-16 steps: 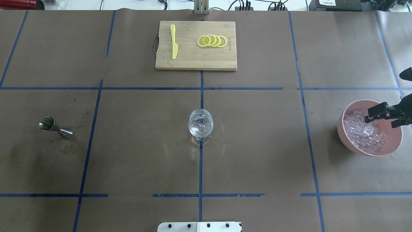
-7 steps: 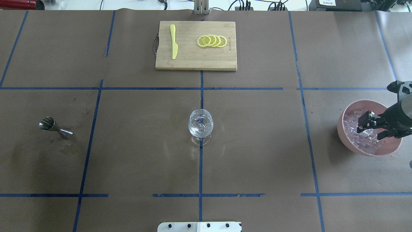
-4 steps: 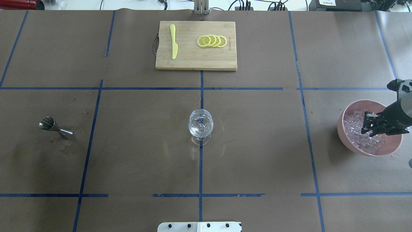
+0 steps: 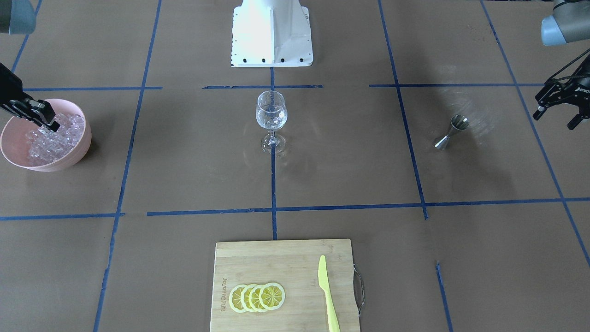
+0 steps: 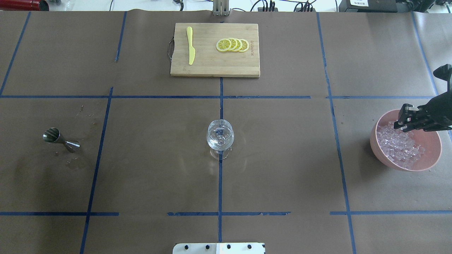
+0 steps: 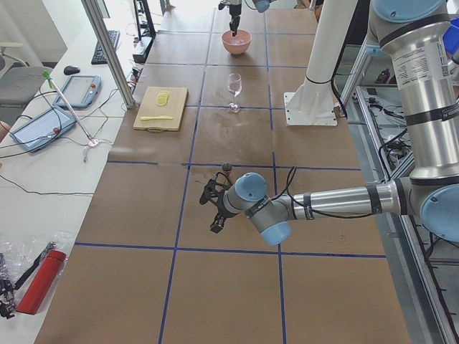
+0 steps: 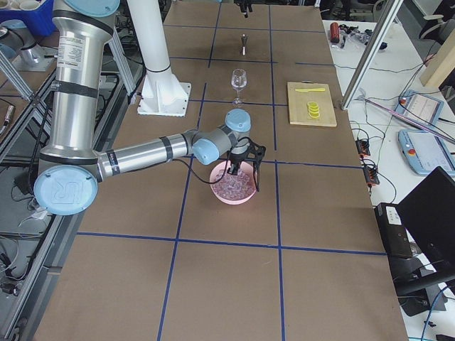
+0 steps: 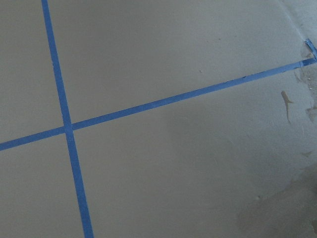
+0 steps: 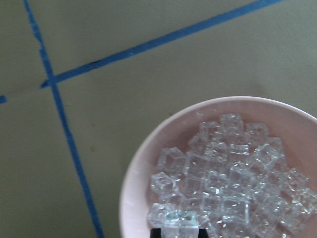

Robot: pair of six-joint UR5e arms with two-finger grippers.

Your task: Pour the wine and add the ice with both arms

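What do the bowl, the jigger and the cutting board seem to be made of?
The bowl looks like matte pink plastic, possibly ceramic: even colour, little gloss. The jigger is shiny metal, likely steel, with bright reflections. The cutting board is pale wood, perhaps bamboo, showing grain strips.

Wide bare paper on every side of the wine glass (image 5: 220, 135). On the robot's left of it, well apart, only a standing steel jigger (image 5: 60, 138). Farther out that way, the left gripper (image 4: 555, 120), fingers spread, above the table. On the right, well apart, a pink bowl (image 5: 430, 144) of the ice (image 5: 402, 146), with the right gripper (image 5: 400, 126) raised over the rim on the glass side, pinching one cube. Beyond the glass, a cutting board (image 5: 212, 67). On the near side, the white pedestal (image 4: 272, 32).
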